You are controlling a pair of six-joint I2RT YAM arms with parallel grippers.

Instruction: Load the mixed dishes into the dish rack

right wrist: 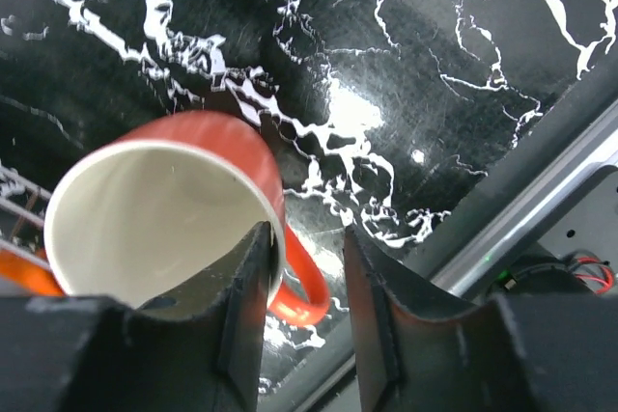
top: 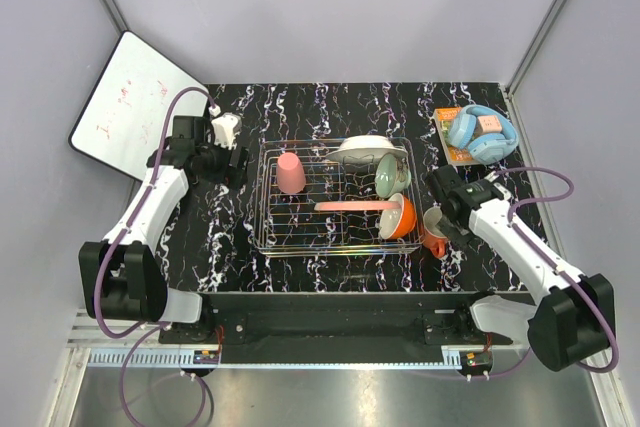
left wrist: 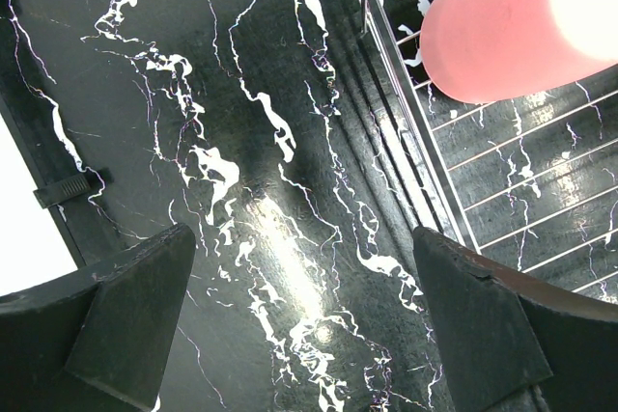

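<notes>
The dish rack [top: 335, 237] stands mid-table. It holds the small pink cup [top: 290, 173], the white plate [top: 362, 150], the mint-green bowl [top: 392, 175], the pink plate [top: 350, 206] and the orange bowl [top: 399, 217]. The orange mug [top: 434, 231] stands on the table just right of the rack. My right gripper [right wrist: 307, 233] is closing over the mug [right wrist: 164, 219]; one finger is at its rim and its handle [right wrist: 307, 287] lies between the fingers. My left gripper [left wrist: 304, 277] is open and empty over bare table, left of the rack's rim [left wrist: 415, 142] and the cup [left wrist: 502, 26].
Light-blue headphones [top: 480, 133] lie on an orange box at the back right. A white board [top: 135, 107] leans at the back left. The table's front edge [right wrist: 521, 209] is close to the mug.
</notes>
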